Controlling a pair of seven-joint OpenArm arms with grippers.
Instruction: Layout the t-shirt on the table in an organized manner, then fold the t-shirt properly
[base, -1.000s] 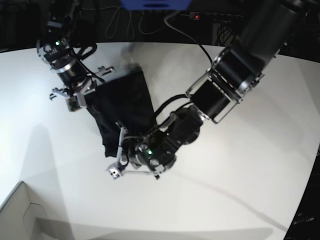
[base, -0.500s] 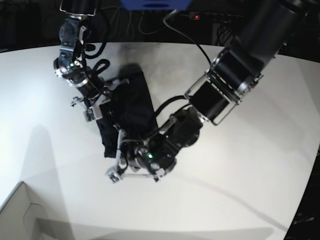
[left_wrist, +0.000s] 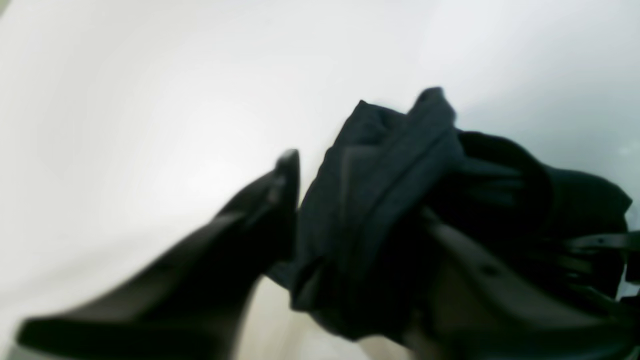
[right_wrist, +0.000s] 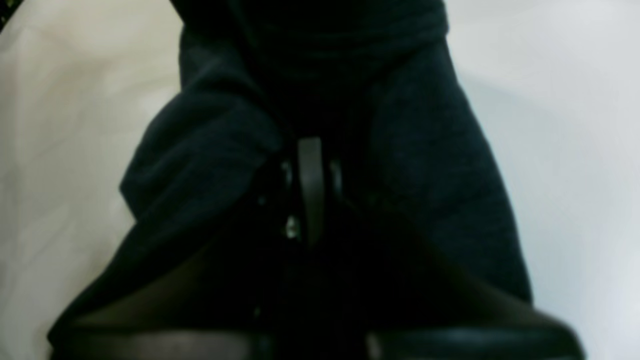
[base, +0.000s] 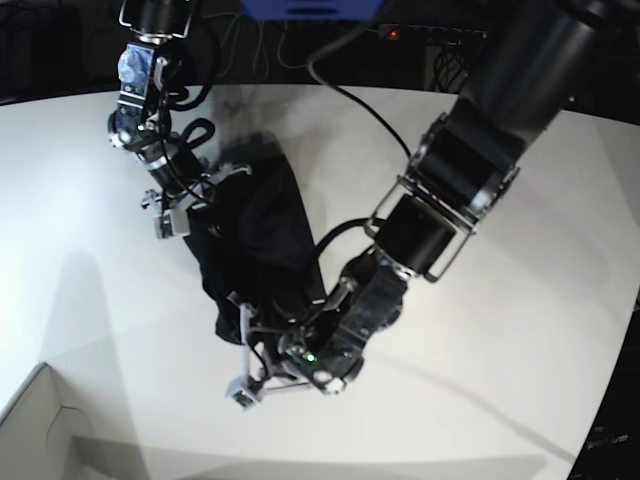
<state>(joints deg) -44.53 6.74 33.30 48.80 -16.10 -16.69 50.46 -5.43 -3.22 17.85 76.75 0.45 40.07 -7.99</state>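
The left hand (left_wrist: 350, 200) has fingers parted; the right hand (right_wrist: 310, 165) is clamped tight.

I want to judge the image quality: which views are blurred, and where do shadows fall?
Left wrist view: soft and smeared, t-shirt folds still readable. Right wrist view: out of focus, very dark. Base view: sharper, with grey shadows on the table at lower left.

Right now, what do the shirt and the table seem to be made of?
The shirt looks like soft knit cloth, probably cotton jersey, matte black: it bunches into limp folds and gives no shine. The table looks hard and smooth, white with a slight sheen; perhaps laminate or painted board, but the pictures cannot settle which. Soft shadows lie on it without any grain or texture.
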